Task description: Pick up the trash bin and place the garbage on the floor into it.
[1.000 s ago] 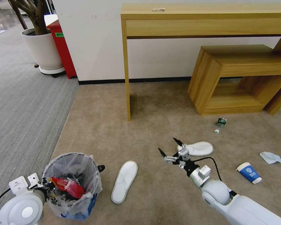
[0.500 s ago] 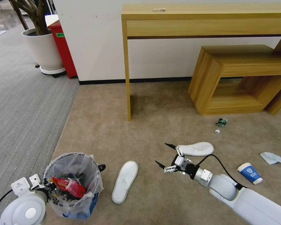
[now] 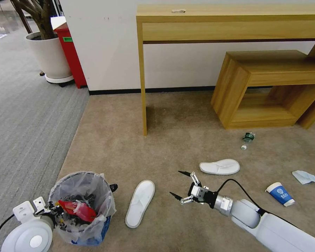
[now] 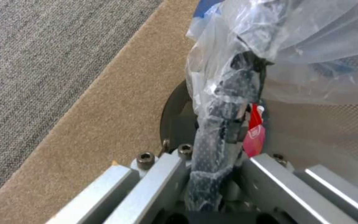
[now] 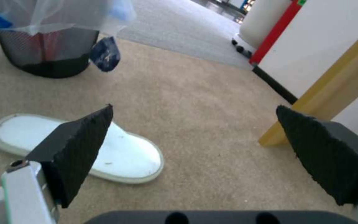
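Note:
The trash bin [image 3: 81,206], a dark wire bin lined with a clear bag, stands at the lower left with red wrappers [image 3: 77,210] inside. My left gripper [image 3: 56,210] is shut on its rim [image 4: 216,161]. My right gripper [image 3: 176,183] hangs open well above the floor [image 3: 171,140], between two white slippers: one [image 3: 140,203] to its left and one [image 3: 219,166] farther off to its right. The right wrist view has the near slipper [image 5: 104,152] just beyond the spread fingertips [image 5: 92,124] and the bin [image 5: 46,53] behind. A blue-white cup [image 3: 280,193], a tissue [image 3: 303,176] and a crushed bottle [image 3: 247,137] lie to the right.
A wooden desk's leg [image 3: 142,80] stands ahead, with a low wooden bench [image 3: 269,87] at its right. A white plant pot [image 3: 49,56] and a red box [image 3: 70,52] stand at the far left by the grey ribbed carpet [image 3: 24,122].
My right gripper, still open, has drawn back from the far slipper and moved left and lower, towards the near slipper. The left gripper and bin have hardly moved.

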You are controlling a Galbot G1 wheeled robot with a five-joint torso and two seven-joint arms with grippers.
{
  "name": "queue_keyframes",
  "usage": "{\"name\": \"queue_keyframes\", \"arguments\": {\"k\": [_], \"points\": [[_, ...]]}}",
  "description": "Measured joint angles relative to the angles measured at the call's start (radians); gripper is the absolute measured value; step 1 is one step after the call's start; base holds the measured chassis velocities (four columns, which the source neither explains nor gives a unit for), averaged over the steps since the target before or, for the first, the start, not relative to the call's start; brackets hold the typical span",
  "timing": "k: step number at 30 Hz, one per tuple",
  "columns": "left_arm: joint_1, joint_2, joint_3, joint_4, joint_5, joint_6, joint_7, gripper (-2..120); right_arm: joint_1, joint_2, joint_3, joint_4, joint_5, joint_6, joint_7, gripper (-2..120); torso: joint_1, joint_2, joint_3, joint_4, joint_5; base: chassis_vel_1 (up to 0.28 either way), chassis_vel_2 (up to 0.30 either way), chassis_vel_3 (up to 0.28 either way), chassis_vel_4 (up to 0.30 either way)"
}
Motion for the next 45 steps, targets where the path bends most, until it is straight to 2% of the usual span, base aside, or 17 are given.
{"name": "queue_keyframes", "arguments": {"k": [28, 36, 45], "points": [[0.005, -0.007, 0.001, -0.012, 0.007, 0.004, 0.009, 0, 0.092, 0.120, -0.065, -0.204, 0.030, 0.037, -0.023, 99, 0.000, 0.000, 0.000, -0.0003, -0.0011, 0.000, 0.000, 0.000, 0.000], [0.013, -0.001, 0.003, -0.026, 0.007, 0.007, 0.010, 0, 0.094, 0.143, -0.100, -0.194, 0.142, 0.008, 0.007, 99, 0.000, 0.000, 0.000, -0.0004, -0.0011, 0.000, 0.000, 0.000, 0.000], [0.012, 0.000, 0.006, -0.021, 0.007, 0.007, 0.010, 0, 0.088, 0.159, -0.125, -0.161, 0.180, -0.034, 0.063, 99, 0.000, 0.000, 0.000, -0.0001, -0.0004, 0.000, 0.000, 0.000, 0.000]]}}
